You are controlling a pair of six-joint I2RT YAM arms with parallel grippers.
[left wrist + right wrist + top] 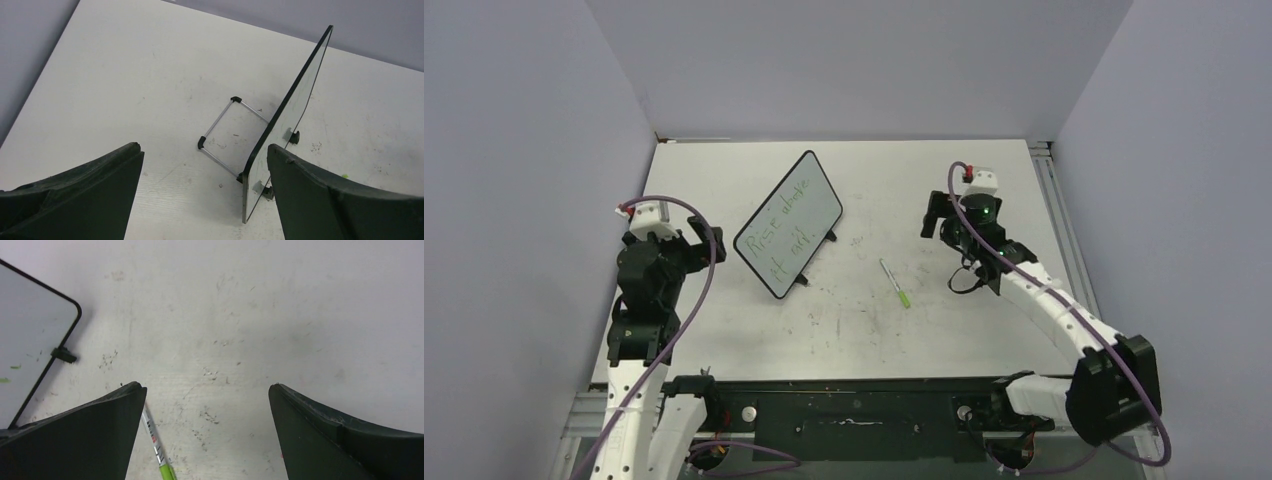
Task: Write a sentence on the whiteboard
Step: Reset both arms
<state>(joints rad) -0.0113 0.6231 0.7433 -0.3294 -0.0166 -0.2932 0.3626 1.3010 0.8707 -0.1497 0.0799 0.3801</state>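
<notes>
Whiteboard (pixel 789 224) sits toward far-left part of counter (pixel 944 175), propped tilted on wire stand (pixel 220 132) so face leans back for writing and reading. Sentence (pixel 786 235), green, two lines, fills face; writing looks done. Marker (pixel 895 283) lies flat mid-counter, right of board, gripped by nothing, likely no longer needed. Left end effector (pixel 205 150) wide, empty, near left edge left of board. Right end effector (pixel 206 387) wide, empty, just beside marker.

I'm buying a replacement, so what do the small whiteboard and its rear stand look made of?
The whiteboard: probably glossy coated sheet, thin black rim likely plastic; its face shows a soft sheen. The stand: seemingly bare metal rod, silvery, with black corner caps, perhaps rubber.
</notes>
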